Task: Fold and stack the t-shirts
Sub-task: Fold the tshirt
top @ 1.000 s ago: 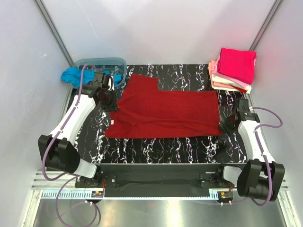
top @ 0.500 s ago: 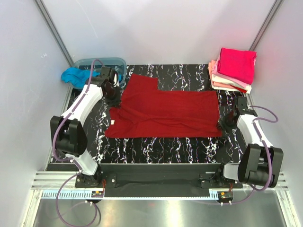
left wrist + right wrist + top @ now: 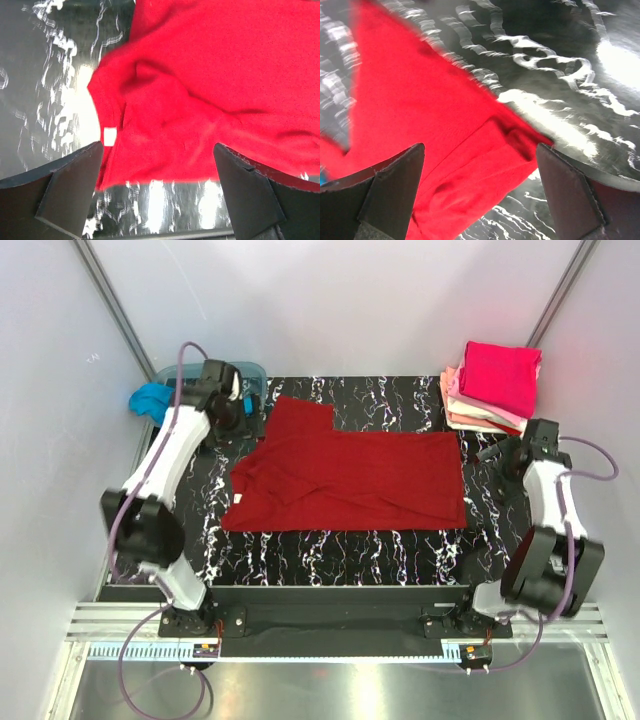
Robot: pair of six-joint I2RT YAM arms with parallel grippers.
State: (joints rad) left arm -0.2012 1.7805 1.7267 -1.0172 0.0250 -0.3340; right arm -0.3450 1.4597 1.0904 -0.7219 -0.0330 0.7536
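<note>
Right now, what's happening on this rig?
Two arms are folding t-shirts. The dark red t-shirt lies partly folded on the table. The left gripper and right gripper hover open at its two ends, holding nothing. A stack of folded shirts sits at the far right corner; a turquoise shirt hangs out of the tub, far left.

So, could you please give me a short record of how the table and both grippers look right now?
table: black marbled top
red shirt: spread across the middle, white tag at its left end
stack: folded shirts at the far right corner, magenta on top
tub: far left corner
turquoise shirt: bunched at the tub's left side
left gripper: open, empty, above the red shirt's left end
right gripper: open, empty, by the red shirt's right edge
</note>
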